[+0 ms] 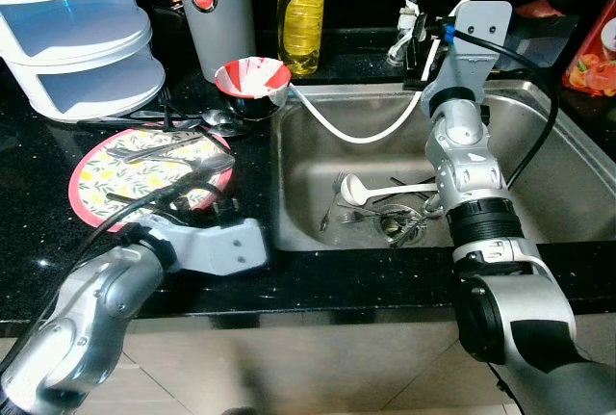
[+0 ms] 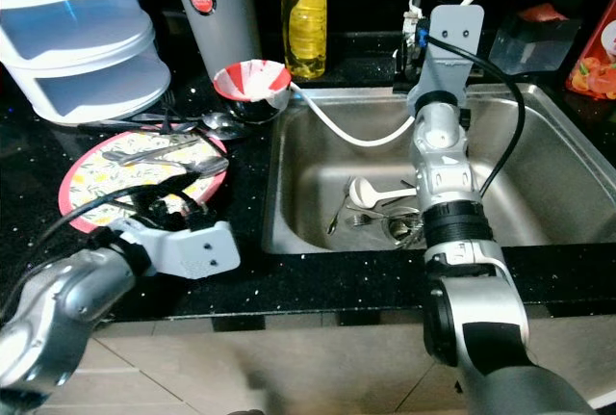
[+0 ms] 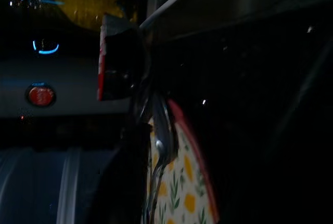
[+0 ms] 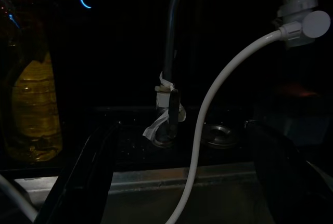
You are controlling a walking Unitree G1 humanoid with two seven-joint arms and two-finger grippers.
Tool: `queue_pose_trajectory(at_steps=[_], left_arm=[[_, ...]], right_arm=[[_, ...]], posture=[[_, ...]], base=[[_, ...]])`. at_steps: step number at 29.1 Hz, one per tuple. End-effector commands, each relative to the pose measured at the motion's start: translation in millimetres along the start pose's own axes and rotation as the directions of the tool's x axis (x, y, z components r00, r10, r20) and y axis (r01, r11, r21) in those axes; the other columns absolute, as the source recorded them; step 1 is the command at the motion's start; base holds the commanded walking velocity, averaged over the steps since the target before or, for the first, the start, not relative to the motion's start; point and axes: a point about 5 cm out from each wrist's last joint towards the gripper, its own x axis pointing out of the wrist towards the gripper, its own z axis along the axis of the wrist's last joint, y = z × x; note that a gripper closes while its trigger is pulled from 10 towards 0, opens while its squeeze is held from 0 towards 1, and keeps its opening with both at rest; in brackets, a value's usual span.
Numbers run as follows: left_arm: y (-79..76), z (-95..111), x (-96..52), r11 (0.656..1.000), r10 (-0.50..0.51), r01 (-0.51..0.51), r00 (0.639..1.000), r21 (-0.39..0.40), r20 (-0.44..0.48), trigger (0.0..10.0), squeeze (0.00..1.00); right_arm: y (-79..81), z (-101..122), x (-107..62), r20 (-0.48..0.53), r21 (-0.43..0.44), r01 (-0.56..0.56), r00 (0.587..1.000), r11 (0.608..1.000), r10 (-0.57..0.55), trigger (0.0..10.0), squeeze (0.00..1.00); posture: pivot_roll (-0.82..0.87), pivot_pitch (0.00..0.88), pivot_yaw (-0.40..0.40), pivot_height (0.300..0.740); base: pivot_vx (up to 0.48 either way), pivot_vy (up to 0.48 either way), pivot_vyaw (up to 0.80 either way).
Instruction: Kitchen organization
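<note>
**Left eye view: both arms out over bench and sink**

Left eye view shows a black bench [image 1: 318,280] with a steel sink [image 1: 308,145] set in the middle right of the frame. The left end effector [image 1: 197,205] sits at lower left over the near edge of a pink floral plate [image 1: 91,184]; whether its fingers are spread or pressed together cannot be told. Cutlery [image 1: 168,150] lies across the plate, and more lies just above it on the bench. A red-and-white bowl [image 1: 252,83] stands at upper centre, touching the sink's left rim. Behind it stand a grey canister [image 1: 214,11] and a yellow bottle [image 1: 300,11]. White stacked containers [image 1: 72,30] fill the upper left.

The right arm reaches over the sink toward the tap [image 4: 171,52] at the back. In the right wrist view the right end effector [image 4: 179,177] has its two fingers spread wide, holding nothing, with a white hose [image 4: 208,125] running between them. A white ladle [image 1: 371,187] and forks [image 1: 399,218] lie around the drain.
</note>
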Motion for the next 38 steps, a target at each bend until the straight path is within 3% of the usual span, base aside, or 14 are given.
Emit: queue_pose_trajectory(at_steps=[1,13,19,20,21,25,30,33,35,36,38], left_arm=[[-34.9,-2,10.5,0.986,-0.160,0.160,0.987,-0.052,0.001,0.0,0.00],[-10.5,26,36.0,0.997,-0.053,0.062,0.986,-0.052,0.158,0.0,0.00],[1.0,39,51.8,1.000,-0.019,0.021,0.978,-0.011,0.209,0.0,0.00],[6.3,42,57.6,1.000,-0.008,0.006,0.976,0.009,0.216,6.3,0.00],[11.4,44,62.1,1.000,0.007,-0.012,0.975,0.019,0.220,10.0,0.00],[26.0,51,73.6,0.998,0.060,-0.065,0.974,0.016,0.219,10.0,0.00],[31.0,53,79.3,0.997,0.073,-0.079,0.974,0.018,0.216,10.0,0.00],[34.3,55,82.0,0.990,0.108,-0.125,0.967,0.059,0.232,10.0,0.00],[50.5,66,83.6,0.968,0.197,-0.230,0.943,0.099,0.268,10.0,0.00],[50.5,66,83.6,0.968,0.197,-0.230,0.943,0.099,0.268,10.0,0.00],[78.6,83,83.6,0.903,0.354,-0.409,0.881,0.129,0.314,10.0,0.00]], right_arm=[[2.1,3,2.0,0.007,0.014,0.000,1.000,1.000,-0.001,10.0,0.00],[-2.3,4,1.9,0.011,0.013,0.015,1.000,1.000,-0.015,10.0,0.00],[0.0,5,3.1,0.014,0.016,0.011,1.000,1.000,-0.011,10.0,0.00],[1.2,6,3.4,0.016,0.017,0.008,1.000,1.000,-0.009,10.0,0.00],[2.1,7,3.6,0.018,0.017,0.006,1.000,1.000,-0.007,10.0,0.00],[-1.2,7,3.4,0.022,0.014,0.014,1.000,1.000,-0.015,10.0,0.00],[-5.1,7,2.2,0.025,0.008,0.023,0.999,1.000,-0.024,10.0,0.00],[-10.6,7,2.1,0.026,0.001,0.038,0.999,0.999,-0.038,10.0,0.00],[-10.9,7,2.2,0.026,0.001,0.039,0.999,0.999,-0.039,10.0,0.00],[-10.9,7,2.2,0.026,0.001,0.039,0.999,0.999,-0.039,10.0,0.00],[-8.2,8,2.7,0.027,0.005,0.034,0.999,0.999,-0.035,10.0,0.00]], posture=[[0.19,0.000,-0.003,0.740],[0.17,0.000,0.008,0.740],[0.17,0.000,0.005,0.740],[0.16,0.000,0.007,0.740],[0.16,0.000,0.011,0.740],[0.15,0.000,0.019,0.740],[0.14,0.000,0.025,0.740],[0.13,0.000,0.029,0.740],[0.13,0.000,0.029,0.740],[0.13,0.000,0.029,0.740],[0.14,0.000,0.023,0.740]], base=[[0.000,0.000,0.00],[0.000,0.000,0.00],[0.000,0.000,0.00],[0.000,0.000,0.00],[0.000,0.000,0.00],[0.000,0.000,0.00],[0.000,0.000,0.00],[0.000,0.000,0.00],[0.000,0.000,0.00],[0.000,0.000,0.00],[0.000,0.000,0.00]])
